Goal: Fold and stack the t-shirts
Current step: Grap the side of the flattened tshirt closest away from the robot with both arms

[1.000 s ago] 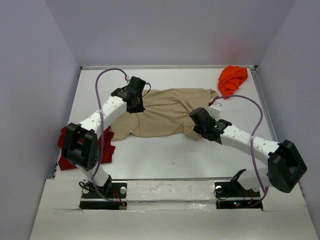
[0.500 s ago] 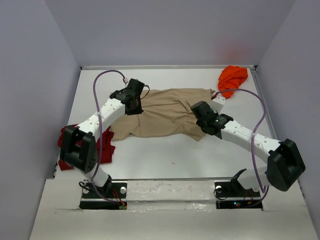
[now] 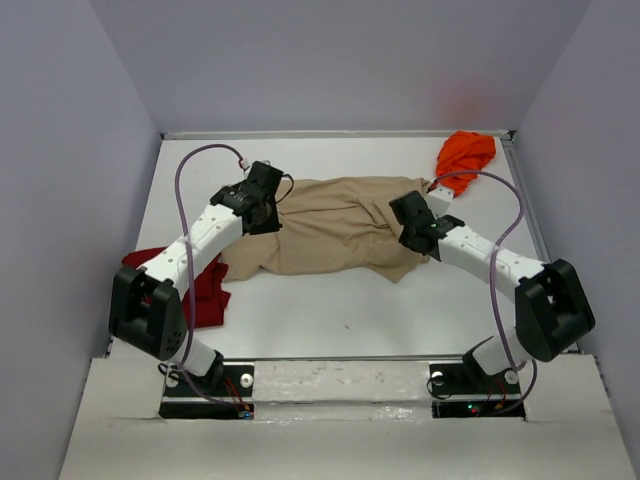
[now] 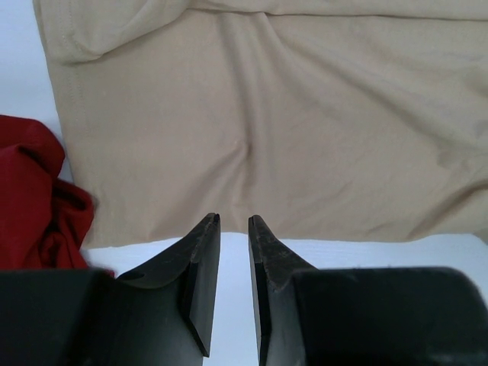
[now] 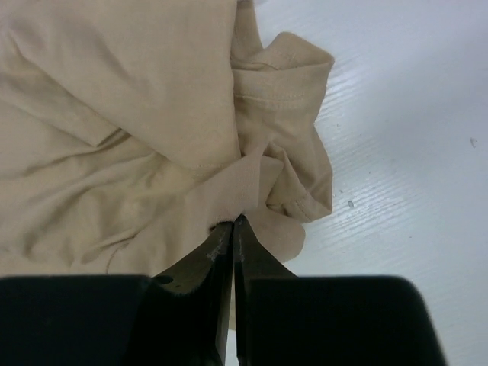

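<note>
Here, tan shirt [image 5: 114,114] fold pinched between right jaws.

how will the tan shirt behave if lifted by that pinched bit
Probably floppy: the tan short-sleeved cloth t-shirt lies wrinkled and bunches where the right gripper pinches it. Likely it would drape and drag rather than lift flat, being held at one spot.

Counted: 1 tan t-shirt [image 3: 340,225], 1 dark red t-shirt [image 3: 205,295], 1 orange t-shirt [image 3: 466,158].
</note>
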You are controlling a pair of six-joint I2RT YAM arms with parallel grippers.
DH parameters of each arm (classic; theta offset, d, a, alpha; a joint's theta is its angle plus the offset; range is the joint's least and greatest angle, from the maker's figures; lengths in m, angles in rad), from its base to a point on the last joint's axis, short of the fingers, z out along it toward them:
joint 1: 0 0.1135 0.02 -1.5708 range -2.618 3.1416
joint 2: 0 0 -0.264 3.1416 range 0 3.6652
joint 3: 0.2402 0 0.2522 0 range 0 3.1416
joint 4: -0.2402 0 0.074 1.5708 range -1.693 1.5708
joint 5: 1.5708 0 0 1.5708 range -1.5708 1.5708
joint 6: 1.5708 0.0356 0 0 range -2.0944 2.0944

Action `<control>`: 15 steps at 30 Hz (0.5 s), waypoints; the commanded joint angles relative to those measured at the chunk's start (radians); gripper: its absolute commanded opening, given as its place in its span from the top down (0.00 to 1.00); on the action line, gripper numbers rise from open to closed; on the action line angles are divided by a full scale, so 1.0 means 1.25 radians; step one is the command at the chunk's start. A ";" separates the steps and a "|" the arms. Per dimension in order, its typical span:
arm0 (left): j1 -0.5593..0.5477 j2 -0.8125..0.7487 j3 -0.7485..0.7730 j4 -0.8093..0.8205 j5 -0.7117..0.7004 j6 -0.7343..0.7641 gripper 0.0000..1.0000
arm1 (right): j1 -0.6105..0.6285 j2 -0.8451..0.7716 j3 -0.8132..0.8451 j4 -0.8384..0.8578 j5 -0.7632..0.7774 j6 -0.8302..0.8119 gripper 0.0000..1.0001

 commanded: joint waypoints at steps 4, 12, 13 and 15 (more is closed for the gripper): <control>0.001 -0.051 0.031 -0.023 -0.013 -0.005 0.68 | -0.028 0.096 0.033 0.041 -0.151 -0.019 0.40; 0.001 -0.026 0.037 0.000 0.011 0.006 0.68 | -0.028 -0.086 -0.041 0.002 -0.079 -0.013 0.16; 0.001 -0.022 0.039 0.003 0.015 0.007 0.68 | -0.028 -0.108 -0.053 0.001 -0.084 -0.011 0.16; -0.001 -0.013 0.044 0.006 0.026 0.010 0.68 | -0.028 -0.145 -0.074 -0.021 -0.084 -0.001 0.15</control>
